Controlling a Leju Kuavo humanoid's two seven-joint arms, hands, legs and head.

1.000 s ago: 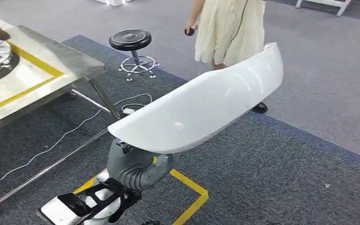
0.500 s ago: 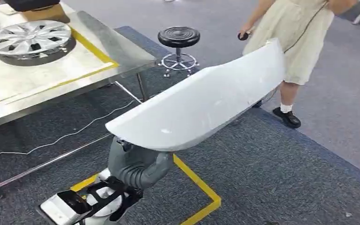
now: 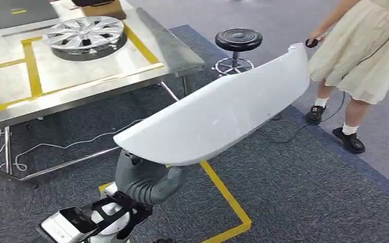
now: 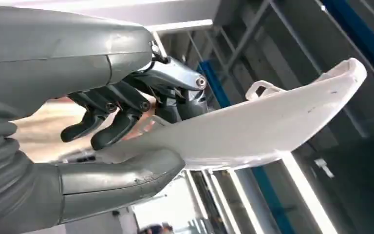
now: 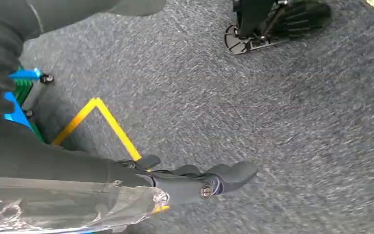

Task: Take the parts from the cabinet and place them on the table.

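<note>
Carry step: long white panel (image 3: 223, 114) is gripped at one end by left hand (image 4: 126, 117), held above carpet. Right hand (image 5: 199, 180) hangs w/ nothing held, fingers apart. Next, probably: panel to be brought over desk (image 3: 81, 76) & set beside wheel cover (image 3: 83, 33).

Dark grey carpet (image 3: 304, 197) covers the floor near the camera, giving way to a paler grey floor (image 3: 385, 167) at the far right. Yellow tape (image 3: 226, 195) marks an angled line on the carpet. A steel table (image 3: 172, 48) stands at upper left, its top marked with yellow tape lines. Beneath it, white cables (image 3: 76, 144) trail over the carpet. A black round stool (image 3: 238, 39) on a chrome base stands just beyond the table's corner. A person (image 3: 367, 50) in a pale dress stands at the right.
</note>
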